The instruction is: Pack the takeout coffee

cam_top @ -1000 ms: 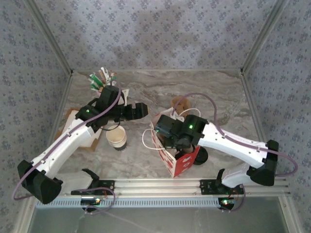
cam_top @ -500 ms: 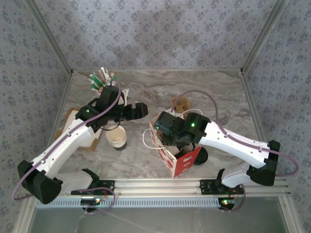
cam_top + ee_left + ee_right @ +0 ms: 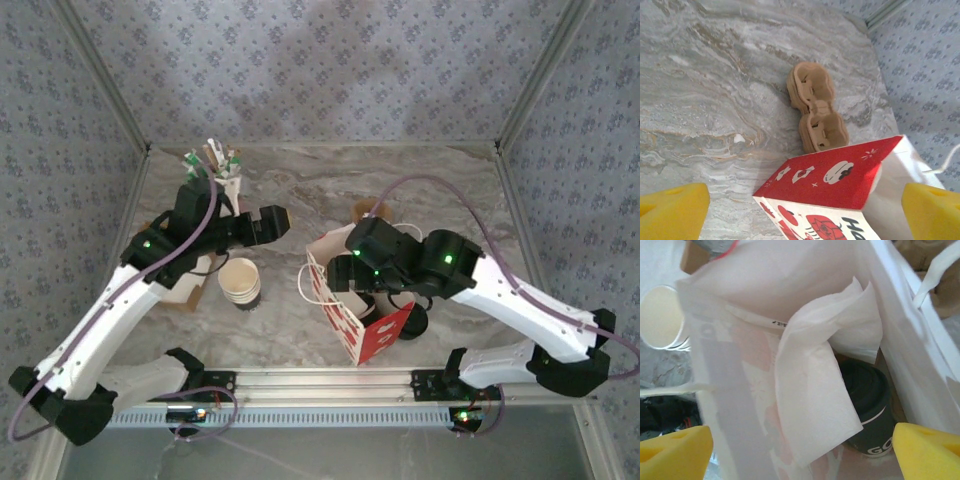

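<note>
From above, your left gripper [image 3: 272,222] hung left of the paper bag [image 3: 380,338], and your right gripper [image 3: 348,268] hung over its mouth.

Left wrist: pads [image 3: 670,207] stood wide apart, empty.

Right wrist: pads [image 3: 675,450] were spread (nothing pinched), and the takeout coffee [image 3: 866,400] stood inside the bag, partly covered by a napkin [image 3: 815,390].

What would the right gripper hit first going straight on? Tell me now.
Probably the white napkin inside the paper bag: it lies dead ahead of the open right gripper, partly covering the dark-lidded cup beyond. Depth is unclear, so the bag wall might touch first.
</note>
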Action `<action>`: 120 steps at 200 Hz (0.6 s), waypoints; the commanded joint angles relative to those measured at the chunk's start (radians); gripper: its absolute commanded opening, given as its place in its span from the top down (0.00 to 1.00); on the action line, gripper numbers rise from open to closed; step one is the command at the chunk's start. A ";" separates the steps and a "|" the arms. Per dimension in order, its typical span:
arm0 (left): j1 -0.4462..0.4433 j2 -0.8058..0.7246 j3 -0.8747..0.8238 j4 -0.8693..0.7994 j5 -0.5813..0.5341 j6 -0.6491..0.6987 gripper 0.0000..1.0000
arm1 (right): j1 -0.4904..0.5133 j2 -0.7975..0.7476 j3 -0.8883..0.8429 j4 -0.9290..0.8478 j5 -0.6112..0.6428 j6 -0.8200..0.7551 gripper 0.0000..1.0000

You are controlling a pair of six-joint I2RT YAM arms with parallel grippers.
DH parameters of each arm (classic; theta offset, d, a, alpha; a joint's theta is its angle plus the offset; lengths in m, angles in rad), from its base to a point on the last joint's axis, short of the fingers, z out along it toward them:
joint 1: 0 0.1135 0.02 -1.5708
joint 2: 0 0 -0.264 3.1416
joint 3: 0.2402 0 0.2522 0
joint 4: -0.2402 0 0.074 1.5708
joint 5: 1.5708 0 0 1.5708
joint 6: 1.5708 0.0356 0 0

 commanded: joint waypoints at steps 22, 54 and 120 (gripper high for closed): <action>-0.002 -0.116 0.041 -0.080 -0.048 -0.029 0.02 | -0.029 -0.087 0.037 0.068 -0.113 -0.157 0.00; -0.002 -0.190 0.026 -0.140 -0.034 -0.048 0.05 | -0.040 -0.156 0.057 0.089 -0.159 -0.248 0.00; -0.017 -0.275 -0.089 -0.233 0.017 -0.101 0.32 | -0.090 -0.353 0.029 0.000 0.008 -0.355 0.00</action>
